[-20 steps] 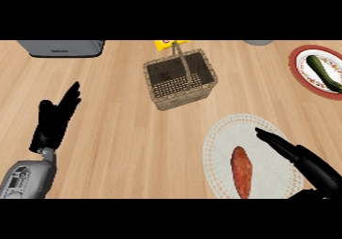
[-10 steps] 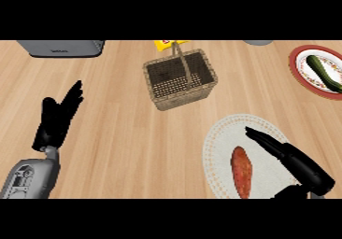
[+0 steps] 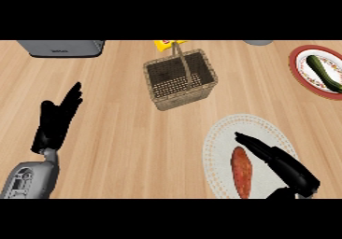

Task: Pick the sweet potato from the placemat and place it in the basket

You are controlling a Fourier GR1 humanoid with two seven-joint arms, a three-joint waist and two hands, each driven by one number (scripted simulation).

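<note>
The sweet potato (image 3: 240,171) is seen lying on the white placemat (image 3: 222,140), just left of the right hand (image 3: 281,161), whose fingers are held straight, gripping nothing. The basket (image 3: 181,79) stands up-left of it on the worktop (image 3: 125,135). The left hand (image 3: 58,121) is rested open at the left
</note>
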